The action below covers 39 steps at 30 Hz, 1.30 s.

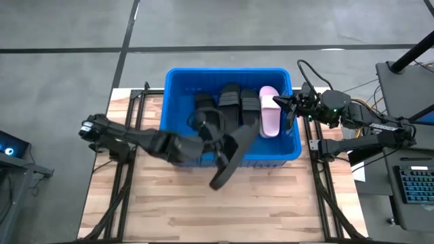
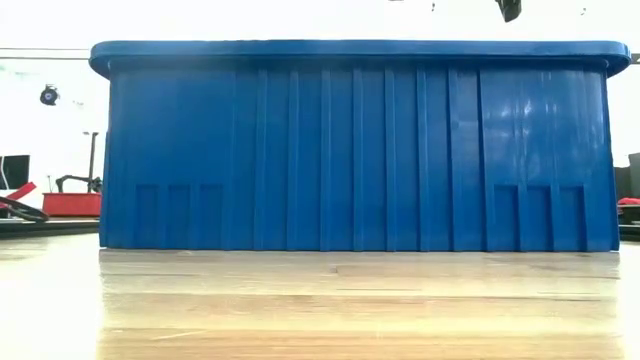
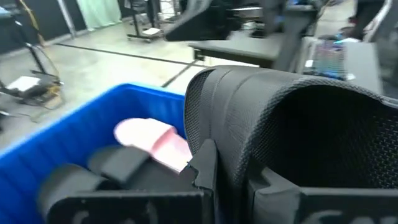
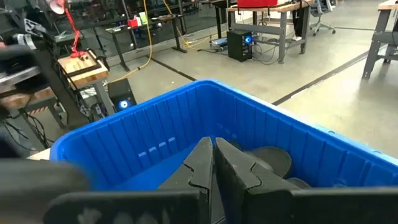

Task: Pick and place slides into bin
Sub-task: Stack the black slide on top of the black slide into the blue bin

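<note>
Grey concrete floor crossed by dark lines lies around a pale wood-plank table on a black frame; a screen edge glows at far left, and at far right sit a dark stand and a keyboard; the right wrist view looks into a workshop with desks, cables and a computer tower; the blue bin stands at the table's far edge, its ribbed wall filling the low view; the left gripper reaches in from the left over the bin's near wall, clamped on a black slide that hangs tilted across the rim, its lower end over the table; inside the bin lie more black slides side by side, then a pink slide toward the right wall; the right gripper hovers at the bin's right rim beside the pink slide, fingers pressed together, holding nothing
</note>
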{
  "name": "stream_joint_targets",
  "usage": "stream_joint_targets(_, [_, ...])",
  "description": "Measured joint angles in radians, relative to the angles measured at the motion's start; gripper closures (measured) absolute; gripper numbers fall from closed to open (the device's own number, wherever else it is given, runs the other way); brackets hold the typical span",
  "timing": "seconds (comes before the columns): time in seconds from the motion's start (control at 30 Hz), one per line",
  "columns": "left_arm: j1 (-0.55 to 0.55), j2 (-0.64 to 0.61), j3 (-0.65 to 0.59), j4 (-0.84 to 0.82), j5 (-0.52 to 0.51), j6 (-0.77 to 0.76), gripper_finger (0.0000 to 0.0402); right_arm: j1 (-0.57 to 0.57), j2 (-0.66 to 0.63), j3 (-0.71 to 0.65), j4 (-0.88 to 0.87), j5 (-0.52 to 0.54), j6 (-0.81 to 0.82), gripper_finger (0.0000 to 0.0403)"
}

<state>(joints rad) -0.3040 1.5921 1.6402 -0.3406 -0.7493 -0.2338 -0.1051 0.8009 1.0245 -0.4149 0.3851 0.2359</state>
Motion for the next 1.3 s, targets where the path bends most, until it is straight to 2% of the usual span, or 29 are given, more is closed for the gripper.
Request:
stream_joint_targets(0.13, [0.079, -0.018, -0.009, -0.027, 0.010, 0.102, 0.0402, 0.000, -0.002, 0.000, 0.000, 0.000, -0.005, 0.0394])
stream_joint_targets(0.27, [0.160, -0.022, -0.004, -0.148, 0.013, 0.191, 0.0402, 0.000, -0.002, 0.000, 0.000, 0.005, -0.004, 0.0394])
stream_joint_targets(0.47, [0.306, -0.022, -0.009, -0.327, 0.005, 0.197, 0.0402, 0.000, -0.002, 0.000, 0.009, 0.009, 0.044, 0.0394])
stream_joint_targets(0.63, [0.402, -0.021, -0.010, -0.373, -0.048, 0.275, 0.0401, 0.000, -0.001, 0.000, 0.013, 0.010, 0.123, 0.0394])
stream_joint_targets(0.83, [0.479, -0.011, -0.026, -0.410, -0.090, 0.319, 0.0401, 0.000, -0.001, 0.000, 0.013, 0.050, 0.215, 0.0394])
stream_joint_targets(1.0, [0.524, 0.012, -0.072, -0.426, -0.179, 0.317, 0.0401, 0.000, 0.004, 0.000, 0.014, 0.104, 0.290, 0.0394])
stream_joint_targets(1.3, [0.579, 0.066, -0.199, -0.427, -0.172, 0.322, 0.0401, 0.000, 0.026, 0.001, 0.024, 0.115, 0.310, 0.0394])
